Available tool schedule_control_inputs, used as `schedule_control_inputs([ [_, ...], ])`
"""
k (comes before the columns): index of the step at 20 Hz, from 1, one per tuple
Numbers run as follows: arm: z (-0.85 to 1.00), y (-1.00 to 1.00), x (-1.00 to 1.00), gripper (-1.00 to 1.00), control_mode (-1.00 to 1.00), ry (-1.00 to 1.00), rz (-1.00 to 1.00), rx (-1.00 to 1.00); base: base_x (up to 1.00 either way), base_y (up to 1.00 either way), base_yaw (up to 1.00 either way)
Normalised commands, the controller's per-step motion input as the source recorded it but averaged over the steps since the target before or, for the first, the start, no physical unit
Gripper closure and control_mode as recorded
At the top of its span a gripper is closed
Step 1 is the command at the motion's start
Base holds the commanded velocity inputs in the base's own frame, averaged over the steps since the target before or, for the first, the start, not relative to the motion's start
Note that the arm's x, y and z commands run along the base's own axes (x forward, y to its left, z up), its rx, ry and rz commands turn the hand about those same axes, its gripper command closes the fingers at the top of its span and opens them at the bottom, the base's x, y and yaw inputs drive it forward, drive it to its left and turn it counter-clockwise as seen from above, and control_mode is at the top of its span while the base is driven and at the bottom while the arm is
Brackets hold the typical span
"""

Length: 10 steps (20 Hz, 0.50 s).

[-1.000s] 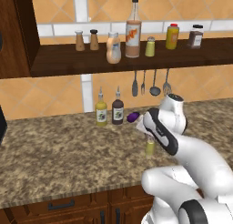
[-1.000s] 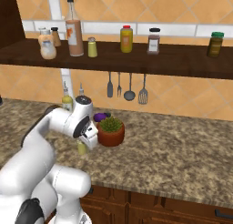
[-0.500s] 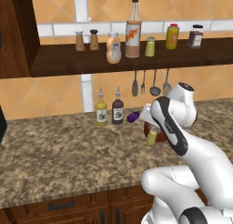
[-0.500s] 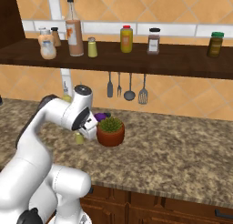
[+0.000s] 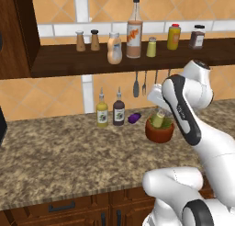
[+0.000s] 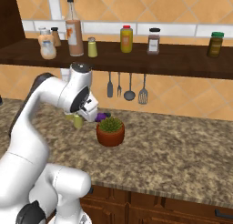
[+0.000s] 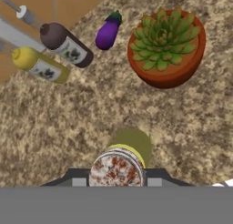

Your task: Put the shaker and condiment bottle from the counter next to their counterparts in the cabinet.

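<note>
My gripper is shut on the small yellow-green shaker, held in the air above the counter beside the plant pot. It also shows under the hand, and its pale speckled top sits between my fingertips. The squat peach-orange condiment bottle stands on the dark wooden cabinet shelf, left of the tall orange-labelled spouted bottle. A second yellow-green shaker stands right of that tall bottle. The same three stand together on the shelf in the right base view.
A terracotta pot with a succulent sits on the granite counter close under the hand. A purple eggplant and two small bottles stand by the wall. Utensils hang below the shelf. Brown shakers and jars share the shelf.
The arm has risen, carrying the shaker from low over the counter up to beside the plant pot. The grip has stayed shut on it.
</note>
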Motion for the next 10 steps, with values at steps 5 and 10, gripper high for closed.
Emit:
schedule_control_inputs([
  [5, 1.0, -0.27, 0.0, 1.0, -1.0, 0.0, 0.06, 0.0, 0.0, 0.0, 0.0],
  [10, 1.0, -0.22, 0.0, 1.0, -1.0, 0.0, 0.06, 0.01, 0.0, 0.0, 0.0],
])
